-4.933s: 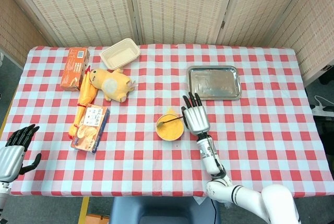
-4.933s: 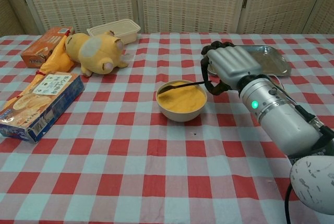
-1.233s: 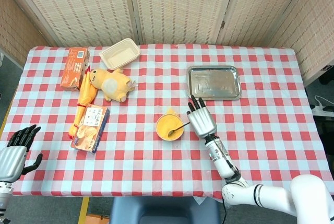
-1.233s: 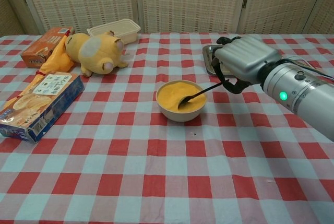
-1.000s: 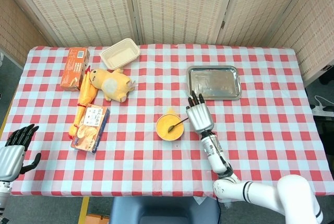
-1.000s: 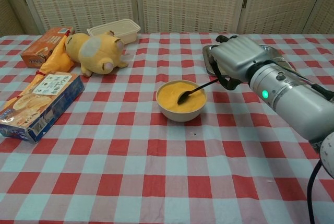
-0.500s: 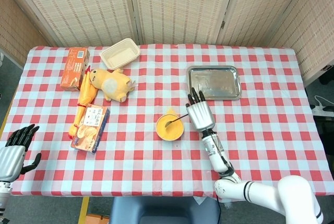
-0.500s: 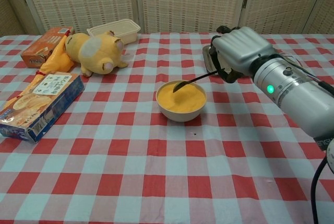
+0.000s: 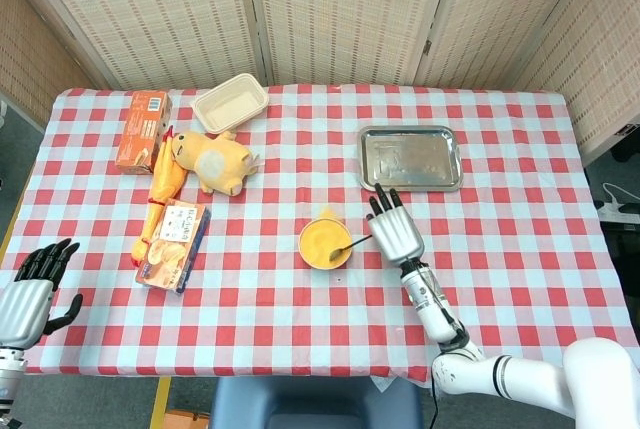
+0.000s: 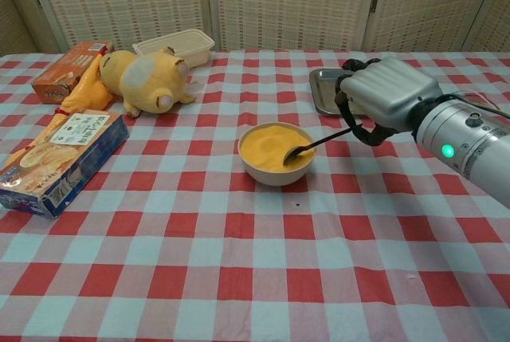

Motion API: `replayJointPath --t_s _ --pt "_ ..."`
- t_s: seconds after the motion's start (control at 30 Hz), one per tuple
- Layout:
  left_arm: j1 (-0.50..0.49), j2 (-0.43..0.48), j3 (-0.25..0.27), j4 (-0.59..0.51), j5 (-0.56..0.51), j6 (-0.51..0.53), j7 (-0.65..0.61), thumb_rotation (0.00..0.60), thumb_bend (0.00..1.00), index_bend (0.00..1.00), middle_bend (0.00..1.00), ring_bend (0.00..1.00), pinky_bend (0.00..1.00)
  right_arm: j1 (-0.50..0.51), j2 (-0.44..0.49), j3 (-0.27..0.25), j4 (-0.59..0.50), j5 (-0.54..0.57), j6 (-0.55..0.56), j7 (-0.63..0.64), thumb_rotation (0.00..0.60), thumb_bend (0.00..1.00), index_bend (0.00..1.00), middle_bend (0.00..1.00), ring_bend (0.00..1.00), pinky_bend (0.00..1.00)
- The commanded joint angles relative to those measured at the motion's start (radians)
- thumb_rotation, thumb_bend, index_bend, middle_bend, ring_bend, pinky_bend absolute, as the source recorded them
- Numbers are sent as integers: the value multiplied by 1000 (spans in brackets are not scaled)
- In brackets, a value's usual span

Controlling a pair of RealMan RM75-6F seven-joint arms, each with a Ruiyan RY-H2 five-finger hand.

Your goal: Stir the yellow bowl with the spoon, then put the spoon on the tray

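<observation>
Beside the bowl [image 10: 276,153], at its 3 o'clock: right hand [image 10: 388,96] pinching the spoon [image 10: 317,145], handle lying along 3–9 o'clock, tip dipping into the yellow fill. Tray [image 9: 445,179] waiting near the hand's 12 o'clock. Left hand [image 9: 28,294] idling well apart, fingers spread, holding nothing.

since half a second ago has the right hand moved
Yes. The right hand shifted right and toward the robot, away from the metal tray.

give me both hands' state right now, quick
Left hand: open, holding nothing, at the table's near left edge.
Right hand: holding the spoon, whose tip is in the yellow bowl.
</observation>
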Motion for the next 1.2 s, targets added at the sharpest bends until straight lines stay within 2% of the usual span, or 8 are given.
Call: replayJointPath --t_s 0.03,0.5,0.67,0.9,1.2 --pt "0 0 1 1 1 -1 -1 600 445 0 0 0 74 9 -13 5 19 6 -8 -6 600 873 1000 225 20 163" --pt "-2 14 2 6 6 -6 -38 600 447 0 0 0 74 84 -139 80 192 40 -35 -18 600 873 1000 225 25 163" --pt "1 17 1 8 7 0 -47 600 447 0 0 0 75 78 -140 80 189 8 -4 20 600 873 1000 225 24 163" --pt "4 18 5 5 15 8 -47 600 447 0 0 0 75 53 -93 76 117 -15 30 37 600 873 1000 225 25 163" --pt "-6 17 1 10 -1 -17 -53 600 446 0 0 0 75 124 -162 123 236 38 -41 -7 600 873 999 227 33 164"
